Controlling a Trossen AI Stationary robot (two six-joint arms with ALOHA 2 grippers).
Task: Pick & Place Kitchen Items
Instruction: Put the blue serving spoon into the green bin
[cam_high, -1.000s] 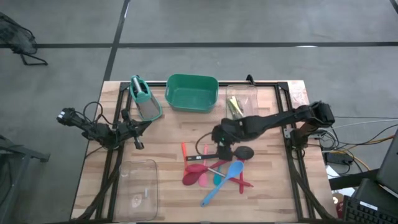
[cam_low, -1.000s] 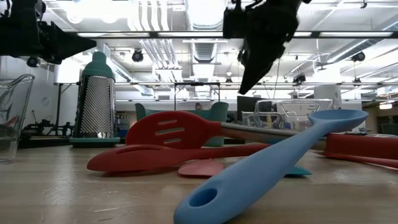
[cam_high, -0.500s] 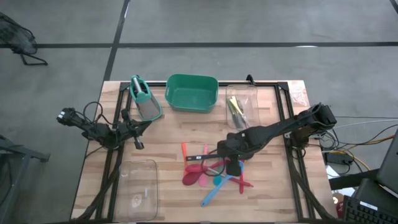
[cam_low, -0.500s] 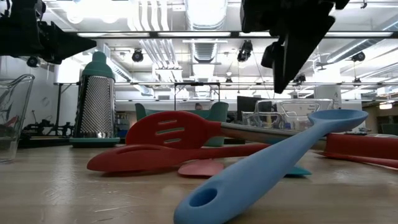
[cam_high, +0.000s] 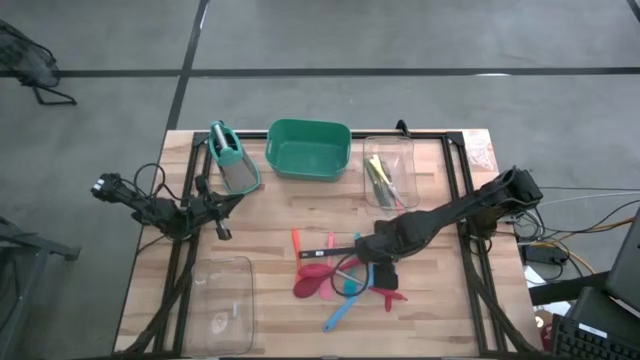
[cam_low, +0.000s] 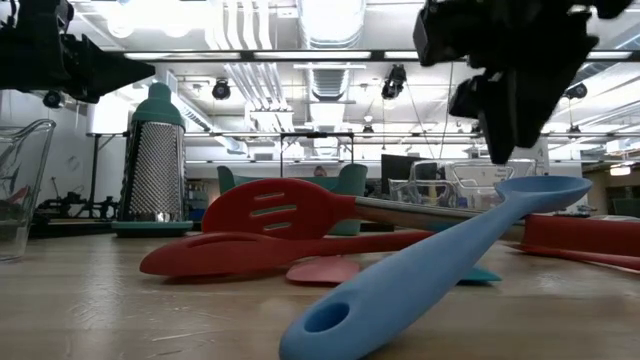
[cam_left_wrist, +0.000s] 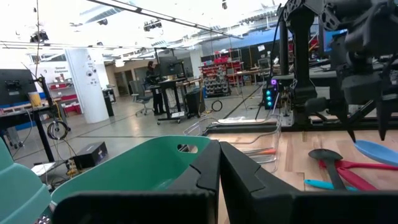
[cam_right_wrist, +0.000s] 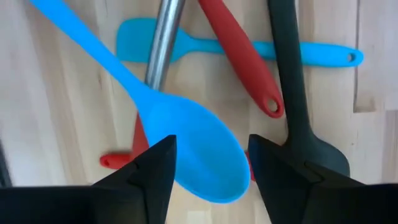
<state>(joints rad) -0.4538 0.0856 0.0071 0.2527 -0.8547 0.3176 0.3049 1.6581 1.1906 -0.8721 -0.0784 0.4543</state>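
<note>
A pile of kitchen items (cam_high: 335, 280) lies on the wooden table near its middle: a blue spoon (cam_right_wrist: 186, 134), a red slotted spatula (cam_low: 280, 210), a red spoon (cam_right_wrist: 239, 56), a small blue spatula (cam_right_wrist: 311, 53) and a black ladle (cam_right_wrist: 298, 106). My right gripper (cam_right_wrist: 208, 171) hangs open over the pile, pointing steeply down. Its fingers stand on either side of the blue spoon's bowl (cam_low: 545, 190) and a little above it, touching nothing. My left gripper (cam_left_wrist: 219, 165) waits shut at the table's left side (cam_high: 215, 215).
A green tub (cam_high: 308, 150) stands at the far edge. A metal grater (cam_high: 232, 160) is to its left, and a clear bin (cam_high: 388, 175) holding yellow tools to its right. Another clear bin (cam_high: 220, 295) sits at the near left.
My right gripper has travelled toward the table's near edge and a little to the right. It has sunk slightly and tipped more steeply downward. It has gone from above the black ladle to above the blue spoon's bowl. The utensils have not moved.
</note>
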